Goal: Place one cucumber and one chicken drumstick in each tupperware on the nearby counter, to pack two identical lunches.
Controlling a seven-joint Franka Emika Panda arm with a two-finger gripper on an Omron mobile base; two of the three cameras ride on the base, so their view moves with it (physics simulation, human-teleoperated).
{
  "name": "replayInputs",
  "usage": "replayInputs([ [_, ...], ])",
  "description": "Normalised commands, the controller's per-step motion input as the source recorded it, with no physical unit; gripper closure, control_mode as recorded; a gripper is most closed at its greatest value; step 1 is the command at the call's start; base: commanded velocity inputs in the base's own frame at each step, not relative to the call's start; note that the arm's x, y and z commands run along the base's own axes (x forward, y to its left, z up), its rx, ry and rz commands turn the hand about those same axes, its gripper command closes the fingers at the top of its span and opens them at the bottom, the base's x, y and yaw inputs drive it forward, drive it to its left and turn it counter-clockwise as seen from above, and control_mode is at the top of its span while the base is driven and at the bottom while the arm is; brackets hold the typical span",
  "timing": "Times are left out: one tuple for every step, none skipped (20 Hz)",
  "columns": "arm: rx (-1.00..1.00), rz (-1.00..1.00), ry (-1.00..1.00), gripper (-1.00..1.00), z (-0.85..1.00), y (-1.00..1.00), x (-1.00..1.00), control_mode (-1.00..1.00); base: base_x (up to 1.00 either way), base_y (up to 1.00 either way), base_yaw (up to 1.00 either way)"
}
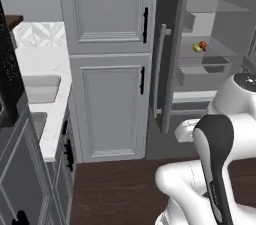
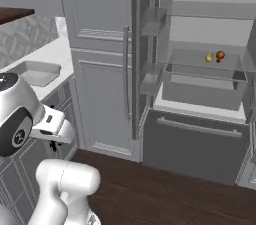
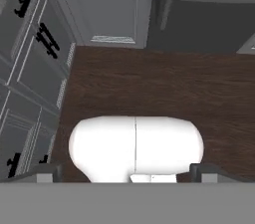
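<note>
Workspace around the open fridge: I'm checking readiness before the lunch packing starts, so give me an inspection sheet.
Surface: white marble-look counter at left, over grey panelled cabinets.
Job's things: one grey tupperware on the counter; a second tupperware nearer the counter's front edge. A cucumber and a drumstick on a fridge shelf.
Clutter: nothing seen.
Tool: tool open, holding nothing, pointing down at the dark wood floor.
Cables: nothing seen.
Surroundings: tall grey pantry cabinet; fridge door standing open.
</note>
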Motion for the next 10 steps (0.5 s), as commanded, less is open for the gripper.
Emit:
replayInputs([
  [0.0, 0.0, 0.0, -1.0, 0.0, 0.0, 0.0, 1.0, -0.56, -1.0, -0.39],
  [0.0, 0.0, 0.0, -1.0, 0.0, 0.0, 0.0, 1.0, -0.42, -1.0, -0.34],
  [0.0, 0.0, 0.0, -1.0, 0.0, 0.0, 0.0, 1.0, -0.11, -1.0, -0.4],
  [0.0, 0.0, 0.0, -1.0, 0.0, 0.0, 0.0, 1.0, 0.0, -1.0, -0.42],
  [0.0, 0.0, 0.0, -1.0, 0.0, 0.0, 0.0, 1.0, 0.0, -1.0, -0.44],
  [0.0, 0.0, 0.0, -1.0, 0.0, 0.0, 0.0, 1.0, 0.0, -1.0, -0.43],
  [0.0, 0.0, 0.0, -1.0, 0.0, 0.0, 0.0, 1.0, 0.14, -1.0, -0.39],
  [0.0, 0.0, 0.0, -1.0, 0.0, 0.0, 0.0, 1.0, 0.34, -0.69, -0.3],
  [0.0, 0.0, 0.0, -1.0, 0.0, 0.0, 0.0, 1.0, 0.56, -0.64, -0.23],
  [0.0, 0.0, 0.0, -1.0, 0.0, 0.0, 0.0, 1.0, 0.81, -0.6, -0.17],
])
